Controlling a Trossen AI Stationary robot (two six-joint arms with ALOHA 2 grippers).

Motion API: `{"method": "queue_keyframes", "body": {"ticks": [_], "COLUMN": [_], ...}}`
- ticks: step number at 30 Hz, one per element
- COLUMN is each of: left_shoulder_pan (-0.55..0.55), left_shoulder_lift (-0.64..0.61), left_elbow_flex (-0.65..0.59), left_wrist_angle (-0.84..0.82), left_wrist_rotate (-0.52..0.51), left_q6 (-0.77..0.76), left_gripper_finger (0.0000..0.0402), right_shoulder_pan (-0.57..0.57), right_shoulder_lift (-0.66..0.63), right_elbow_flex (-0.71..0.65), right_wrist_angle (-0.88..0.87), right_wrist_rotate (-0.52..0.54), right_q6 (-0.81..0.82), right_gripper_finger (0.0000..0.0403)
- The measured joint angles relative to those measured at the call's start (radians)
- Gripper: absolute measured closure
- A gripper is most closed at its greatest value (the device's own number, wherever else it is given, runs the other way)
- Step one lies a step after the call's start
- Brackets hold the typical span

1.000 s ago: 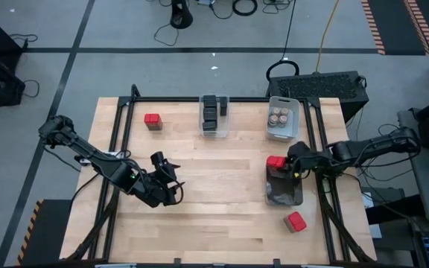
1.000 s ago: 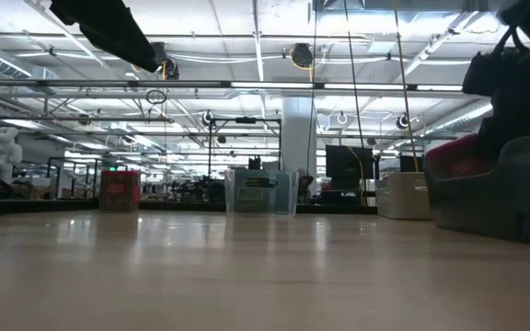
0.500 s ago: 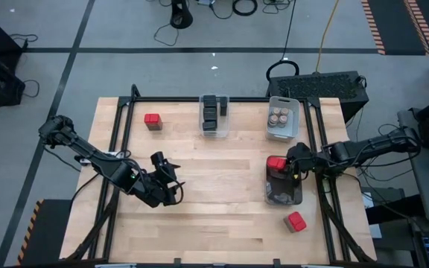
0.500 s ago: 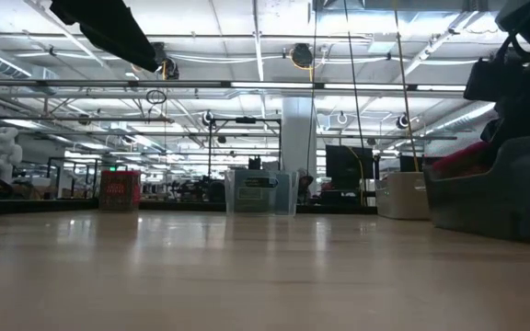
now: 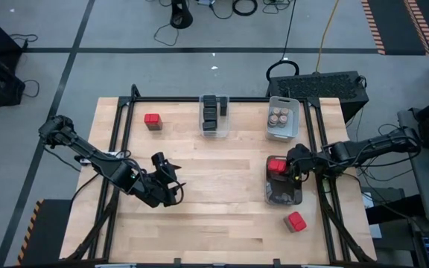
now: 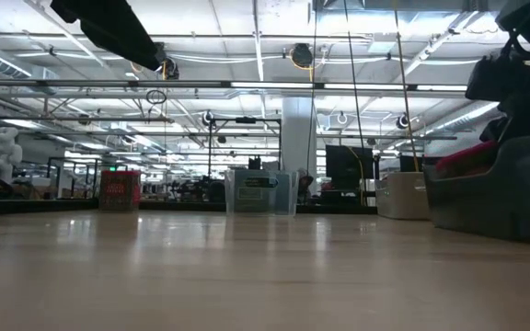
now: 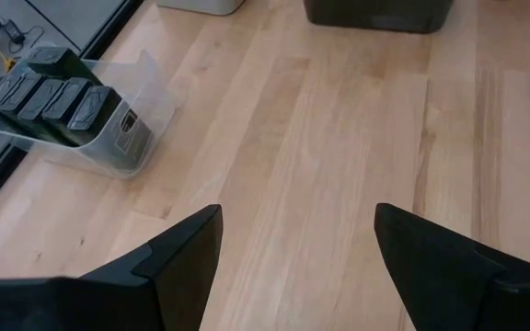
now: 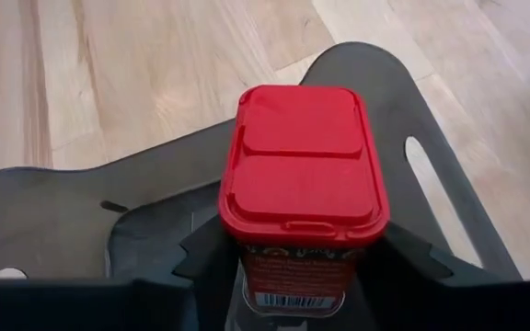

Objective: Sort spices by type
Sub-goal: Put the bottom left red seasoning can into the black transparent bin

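My right gripper [image 8: 302, 276] is at the far end of a dark bin [image 5: 283, 195], shut on a red boxy tin [image 8: 302, 165] that sits low between the bin's walls [image 6: 495, 198]. My left gripper [image 5: 171, 176] hangs open over bare wood left of centre, with nothing between its fingers [image 7: 182, 257]. Another red tin [image 5: 153, 120] stands on the table at the far left. One more red tin [image 5: 296, 221] stands near the front right. Dark tins fill a clear bin [image 5: 214, 115]. Tan-topped jars sit in a white bin [image 5: 281, 119]. My right gripper has the red tin between its two fingers, one on each side of the body just under the lid [image 8: 247, 267]; the lid's overhang hides the pads. The fingers slant down from the table's right. The tin's lid faces up, its lower part inside the dark bin.
The clear bin [image 7: 72, 110] and the white bin [image 6: 403, 196] stand along the far edge, with the dark bin nearer on the right. A black frame [image 5: 125, 119] rims the table. Bare wood spreads across the middle and the near left.
My right gripper has tipped a little and the red tin has sunk lower into the dark bin, showing less above the bin's wall in the low view than a second ago.
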Motion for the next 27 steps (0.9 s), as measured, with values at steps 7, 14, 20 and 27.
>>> {"method": "queue_keyframes", "body": {"ticks": [7, 14, 20, 27], "left_shoulder_pan": [0.000, 0.000, 0.000, 0.000], "left_shoulder_lift": [0.000, 0.000, 0.000, 0.000], "left_elbow_flex": [0.000, 0.000, 0.000, 0.000], "left_wrist_angle": [0.000, -0.001, -0.001, 0.000], "left_wrist_rotate": [0.000, 0.000, -0.001, -0.001], "left_q6": [0.001, 0.005, 0.005, 0.005], "left_gripper_finger": [0.0111, 0.0111, 0.0111, 0.0111], "right_shoulder_pan": [0.000, 0.000, 0.000, -0.001], "right_shoulder_lift": [0.000, 0.000, 0.001, 0.001], "right_elbow_flex": [0.000, 0.000, 0.024, 0.126], "right_wrist_angle": [-0.003, -0.003, -0.005, -0.016], "right_wrist_rotate": [0.002, 0.003, 0.006, 0.014], "right_q6": [-0.023, -0.027, -0.041, -0.076], "right_gripper_finger": [0.0174, 0.0169, 0.0176, 0.0177]}}
